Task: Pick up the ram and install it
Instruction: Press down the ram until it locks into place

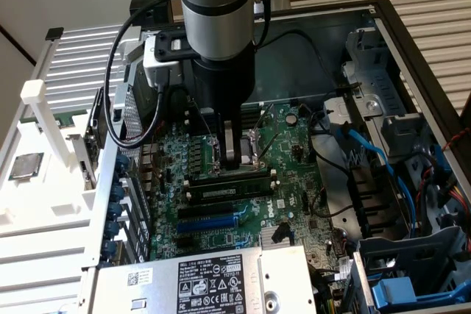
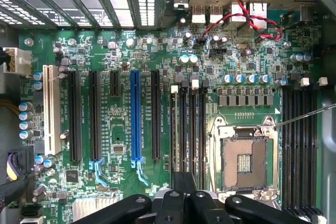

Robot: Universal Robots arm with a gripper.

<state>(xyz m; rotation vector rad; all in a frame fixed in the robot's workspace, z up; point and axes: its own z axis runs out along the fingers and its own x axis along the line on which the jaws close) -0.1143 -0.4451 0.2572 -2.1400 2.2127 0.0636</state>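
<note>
One ram (image 1: 229, 183) sits slotted (exterior view), under the gripper (image 1: 234, 154).

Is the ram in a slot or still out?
In: the ram stands on edge in a slot, directly under the gripper. Whether fully latched, cannot tell.

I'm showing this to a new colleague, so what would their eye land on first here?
The arm's thick grey column dominates the exterior view's top, its gripper down over the green motherboard, right above the ram. In the wrist view, a bright blue slot and the empty processor socket stand out.
</note>
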